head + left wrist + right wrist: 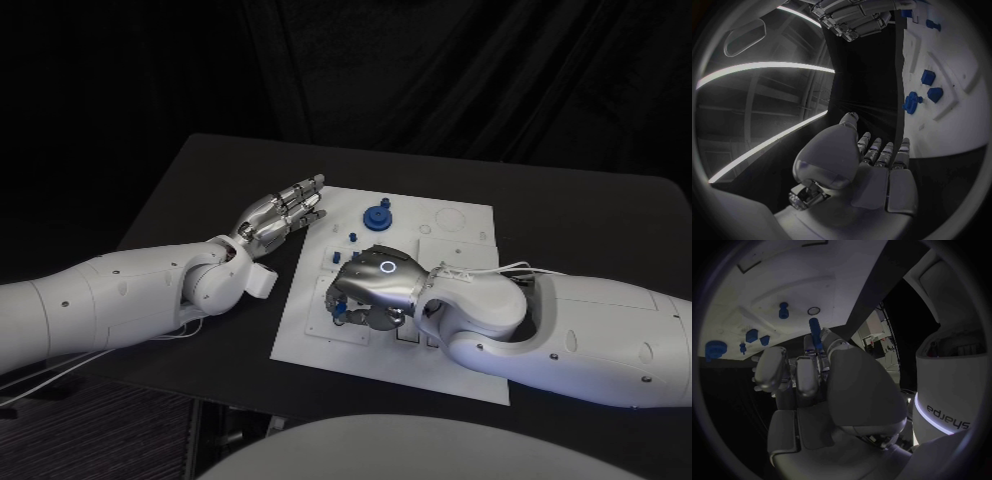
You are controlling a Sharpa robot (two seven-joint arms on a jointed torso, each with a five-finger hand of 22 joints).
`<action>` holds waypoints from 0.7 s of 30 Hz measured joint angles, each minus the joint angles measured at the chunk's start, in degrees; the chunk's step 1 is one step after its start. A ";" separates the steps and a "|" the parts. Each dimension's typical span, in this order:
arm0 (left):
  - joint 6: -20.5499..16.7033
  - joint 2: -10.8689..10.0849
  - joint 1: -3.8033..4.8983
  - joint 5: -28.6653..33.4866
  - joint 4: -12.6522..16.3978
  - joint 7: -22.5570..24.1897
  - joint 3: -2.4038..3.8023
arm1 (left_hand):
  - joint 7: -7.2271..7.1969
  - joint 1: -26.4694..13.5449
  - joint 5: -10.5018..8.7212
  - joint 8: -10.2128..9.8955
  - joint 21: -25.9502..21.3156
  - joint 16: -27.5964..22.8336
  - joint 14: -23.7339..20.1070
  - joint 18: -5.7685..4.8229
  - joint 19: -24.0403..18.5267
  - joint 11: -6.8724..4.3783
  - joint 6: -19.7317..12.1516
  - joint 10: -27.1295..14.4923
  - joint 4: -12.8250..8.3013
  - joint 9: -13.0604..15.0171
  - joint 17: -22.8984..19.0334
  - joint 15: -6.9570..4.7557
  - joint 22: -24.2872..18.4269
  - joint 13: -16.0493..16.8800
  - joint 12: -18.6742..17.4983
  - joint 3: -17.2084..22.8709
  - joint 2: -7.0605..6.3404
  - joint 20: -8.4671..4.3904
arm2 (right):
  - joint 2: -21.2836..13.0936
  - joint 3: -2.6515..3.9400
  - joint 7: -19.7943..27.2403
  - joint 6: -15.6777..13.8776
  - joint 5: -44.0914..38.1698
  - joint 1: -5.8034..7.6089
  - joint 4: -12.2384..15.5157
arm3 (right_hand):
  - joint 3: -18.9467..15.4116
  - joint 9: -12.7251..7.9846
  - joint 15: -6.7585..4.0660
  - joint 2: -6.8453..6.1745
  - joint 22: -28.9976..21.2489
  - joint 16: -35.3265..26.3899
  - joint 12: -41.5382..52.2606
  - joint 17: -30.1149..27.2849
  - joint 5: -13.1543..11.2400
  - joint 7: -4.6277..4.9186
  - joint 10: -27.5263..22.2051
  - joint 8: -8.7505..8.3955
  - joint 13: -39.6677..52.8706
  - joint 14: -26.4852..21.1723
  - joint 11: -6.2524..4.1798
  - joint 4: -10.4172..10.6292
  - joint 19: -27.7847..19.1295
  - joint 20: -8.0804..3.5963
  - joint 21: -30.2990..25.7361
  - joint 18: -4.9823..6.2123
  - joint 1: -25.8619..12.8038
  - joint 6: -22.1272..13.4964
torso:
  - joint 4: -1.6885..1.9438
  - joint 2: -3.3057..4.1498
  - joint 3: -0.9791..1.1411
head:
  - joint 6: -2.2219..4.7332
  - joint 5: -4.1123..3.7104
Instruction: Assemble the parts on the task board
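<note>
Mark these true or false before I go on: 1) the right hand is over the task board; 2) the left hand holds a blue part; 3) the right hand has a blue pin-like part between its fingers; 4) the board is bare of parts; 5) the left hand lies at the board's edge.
1) True: the right hand is over the white task board.
2) False: the left hand holds nothing, fingers extended.
3) True: a blue pin-like part is held between its fingers.
4) False: blue parts remain, such as the round blue part.
5) True.

Left hand point(870, 172) beside task board point(954, 120)
</note>
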 measured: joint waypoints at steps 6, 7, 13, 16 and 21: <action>0.04 0.06 0.00 0.00 -0.11 0.00 0.00 | 0.00 0.00 0.00 0.00 0.00 0.00 0.00 0.00 0.00 0.00 0.00 0.00 -0.26 0.00 0.00 0.00 -0.02 0.00 0.00 0.07 0.00 0.00 | 0.75 0.01 0.47 0.43 -1.68 -0.52 -0.63 | 0.00 -0.01 0.00 0.00 0.00 0.00 -0.12 -0.07 -0.04 0.00 0.00 -0.23 0.00 0.00 0.00 0.00 0.00 0.00 0.00 0.00 0.00 0.00 | -0.03 0.01 -0.01 | 0.00 0.17; 0.05 0.11 0.00 0.00 -0.15 0.00 0.00 | 0.00 0.00 0.00 0.00 0.00 0.00 0.00 0.00 0.00 0.00 0.00 0.00 -0.33 0.00 0.00 0.00 -0.06 0.00 0.00 0.00 0.00 0.00 | 0.80 0.01 0.53 0.51 -1.86 -0.57 -0.68 | 0.00 -0.01 0.00 0.00 -0.01 0.00 -0.12 -0.07 -0.05 0.00 0.00 -0.28 0.00 0.00 0.00 0.00 0.00 0.00 0.00 0.00 0.00 0.00 | -0.04 0.01 -0.01 | 0.00 0.18; 0.19 0.28 0.00 0.00 -0.32 0.00 0.00 | 0.00 0.00 0.00 0.00 0.00 0.00 0.00 0.00 0.00 0.00 0.00 0.00 -0.33 0.00 0.00 0.00 -0.06 0.00 0.00 0.00 0.00 0.00 | 0.87 0.01 0.69 1.14 -2.73 -0.79 -0.87 | 0.16 -0.01 0.00 -0.08 -0.01 -0.23 -0.19 -0.26 -0.21 0.00 0.00 -0.29 0.04 0.00 0.00 -0.16 -0.21 -0.20 -0.03 0.00 0.08 -0.01 | -0.07 0.01 0.02 | 0.00 0.29; 0.24 0.30 0.00 0.00 -0.39 0.00 0.00 | 0.00 0.00 0.00 0.00 0.00 0.00 0.00 0.00 0.00 0.00 0.00 0.00 -0.33 0.00 0.00 0.00 -0.06 0.00 0.00 0.00 0.00 0.00 | 0.87 0.01 0.71 1.47 -2.98 -0.85 -0.87 | 0.22 -0.01 0.00 -0.23 -0.01 -0.23 -0.34 -0.26 -0.21 0.00 0.00 -0.29 0.07 0.00 0.00 -0.22 -0.21 -0.20 -0.23 0.00 0.23 -0.01 | -0.08 0.01 0.05 | 0.00 0.29; 0.31 0.34 0.00 0.00 -0.48 0.00 0.00 | 0.00 0.00 0.00 0.00 0.00 0.00 0.00 0.00 0.00 0.00 0.00 0.00 -0.32 -0.01 0.00 0.00 -0.06 0.00 0.00 0.00 0.00 0.00 | 0.79 0.01 0.72 1.99 -3.25 -0.88 -0.87 | 0.23 -0.03 -0.10 -0.24 -0.01 -0.23 -0.41 -0.31 -0.21 -0.01 0.00 -0.32 0.10 -0.10 0.00 -0.23 -0.21 -0.20 -0.23 0.00 0.23 -0.01 | -0.08 0.01 0.08 | 0.00 0.26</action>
